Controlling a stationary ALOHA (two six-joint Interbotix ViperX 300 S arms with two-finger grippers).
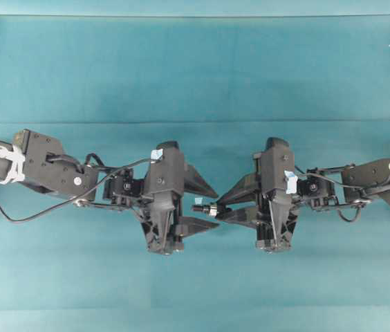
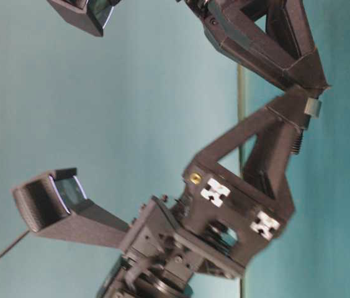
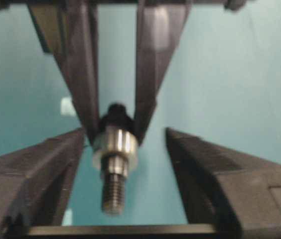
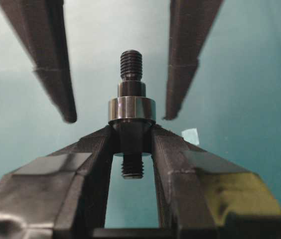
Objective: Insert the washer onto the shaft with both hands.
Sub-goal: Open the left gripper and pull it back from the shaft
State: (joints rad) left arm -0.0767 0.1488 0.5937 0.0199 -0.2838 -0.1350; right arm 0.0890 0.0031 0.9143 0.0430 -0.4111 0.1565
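Washer (image 4: 131,109) sits ringed on the shaft (image 4: 131,74), which the right tool (image 1: 217,207) pinches above the teal counter (image 1: 181,69). Left tool (image 1: 212,207) stands spread, its fingers (image 4: 56,69) flanking the shaft's threaded end without touching. Pale scrap (image 4: 191,136) lies below.

A robotics lab bench: teal cloth (image 1: 195,69) under two black, cabled arms
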